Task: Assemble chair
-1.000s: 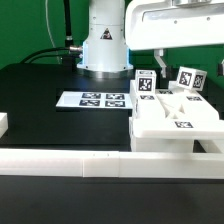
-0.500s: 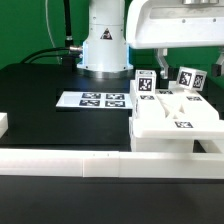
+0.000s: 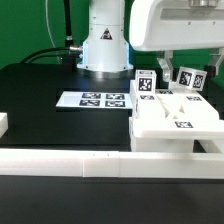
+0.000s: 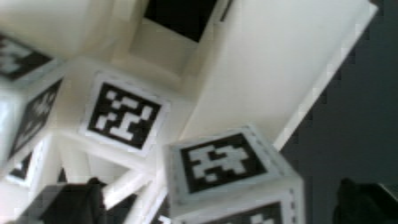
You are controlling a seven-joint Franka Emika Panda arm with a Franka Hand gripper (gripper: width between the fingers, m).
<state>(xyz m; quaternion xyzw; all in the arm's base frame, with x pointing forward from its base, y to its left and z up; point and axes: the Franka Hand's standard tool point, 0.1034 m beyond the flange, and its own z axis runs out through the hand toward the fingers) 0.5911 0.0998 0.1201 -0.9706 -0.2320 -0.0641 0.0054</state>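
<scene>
Shows the chair (image 3: 155,135) as a clump of white blocky parts at the middle right of the exterior view, sitting on the black table (image 3: 40,95). Has a wide flat panel (image 3: 165,112) low in the clump, with a small black-and-white tag near its front edge. Has two square legs standing up behind that panel, each with a tag on its face: the first leg (image 3: 146,86) nearer the middle of the frame, the second leg (image 3: 187,80) nearer the exterior view's right. Fills most of the wrist view with the same white parts, seen from very close, with one tagged block (image 4: 222,165) and another tagged block (image 4: 121,112) just beside it. Puts the claw (image 3: 188,66) at the upper right of the exterior view, hanging right over the second leg. Shows its dark fingers (image 4: 71,200) spread wide in the wrist view, with a tagged block between them and a dark gap on one side. Looks to be holding nothing. Farther out, shows the marker board (image 3: 95,100) lying flat on the table at the middle of the frame, near the chair on the exterior view's left. Shows the arm's white base (image 3: 105,45) at the upper middle, behind the marker board. Shows a long white rail (image 3: 70,162) along the bottom of the frame, just in front of the chair.
</scene>
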